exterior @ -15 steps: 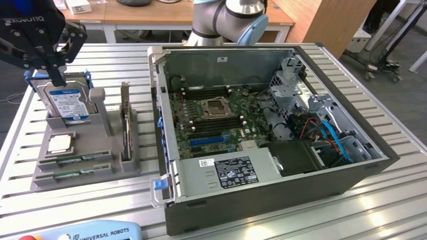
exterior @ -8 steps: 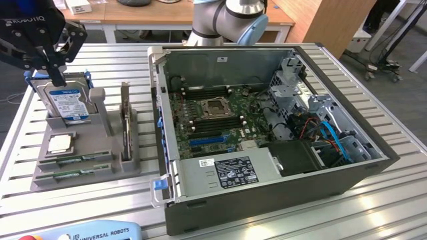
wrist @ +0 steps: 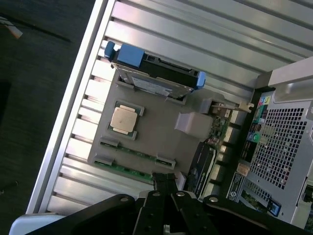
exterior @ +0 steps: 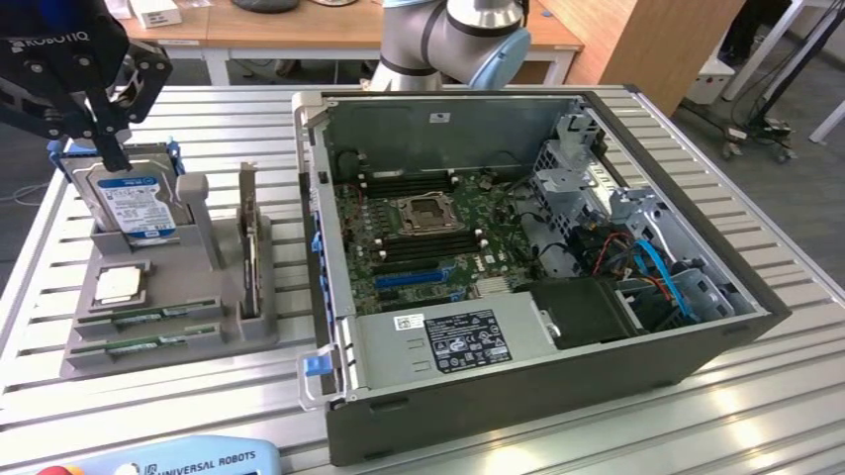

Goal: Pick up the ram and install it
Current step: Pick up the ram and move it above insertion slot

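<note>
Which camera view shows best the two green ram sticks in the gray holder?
The wrist view: it looks almost straight down on the gray holder, so both ram sticks show lengthwise, side by side in their slots. The exterior view sees them at a slant, as two thin green strips at the holder's near edge.

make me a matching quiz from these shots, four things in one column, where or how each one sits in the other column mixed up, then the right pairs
Things
1. hard drive
2. ram
3. expansion card
4. pincer

Places or states
A. shut, over the hard drive's top edge
B. in the low slots of the grey holder, at the end nearest the exterior camera
C. standing on edge on the holder's side toward the open computer case
D. upright at the holder's far end, blue-white label showing

Pairs: 1-D, 2-B, 3-C, 4-A
</note>
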Motion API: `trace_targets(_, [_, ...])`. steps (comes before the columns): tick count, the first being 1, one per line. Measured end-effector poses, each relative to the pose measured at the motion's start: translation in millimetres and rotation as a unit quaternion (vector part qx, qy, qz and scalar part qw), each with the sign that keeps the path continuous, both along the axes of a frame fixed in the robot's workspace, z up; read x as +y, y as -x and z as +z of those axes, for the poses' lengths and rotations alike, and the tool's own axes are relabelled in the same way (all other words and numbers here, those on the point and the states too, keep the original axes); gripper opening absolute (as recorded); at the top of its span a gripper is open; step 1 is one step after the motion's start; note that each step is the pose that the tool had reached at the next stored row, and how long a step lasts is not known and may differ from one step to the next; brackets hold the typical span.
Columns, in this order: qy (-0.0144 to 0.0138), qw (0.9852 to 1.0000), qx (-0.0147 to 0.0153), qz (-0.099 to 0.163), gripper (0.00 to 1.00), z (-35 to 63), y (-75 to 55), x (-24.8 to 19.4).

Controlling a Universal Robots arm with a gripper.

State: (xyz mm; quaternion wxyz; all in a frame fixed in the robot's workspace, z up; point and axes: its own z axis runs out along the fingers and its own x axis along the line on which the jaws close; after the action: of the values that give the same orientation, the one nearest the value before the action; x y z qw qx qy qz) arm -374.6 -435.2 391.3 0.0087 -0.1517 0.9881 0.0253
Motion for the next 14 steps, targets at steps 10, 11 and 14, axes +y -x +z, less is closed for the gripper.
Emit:
trace_targets(10, [0.0000, 1.0000, 0.0000, 0.003, 0.10, 0.0, 0.1, 0.0])
trace_targets(11, [0.0000, 1.0000, 0.0000, 0.003, 0.10, 0.0, 0.1, 0.0])
trace_targets(14, [0.0000, 1.0000, 0.0000, 0.004, 0.10, 0.0, 0.1, -0.1])
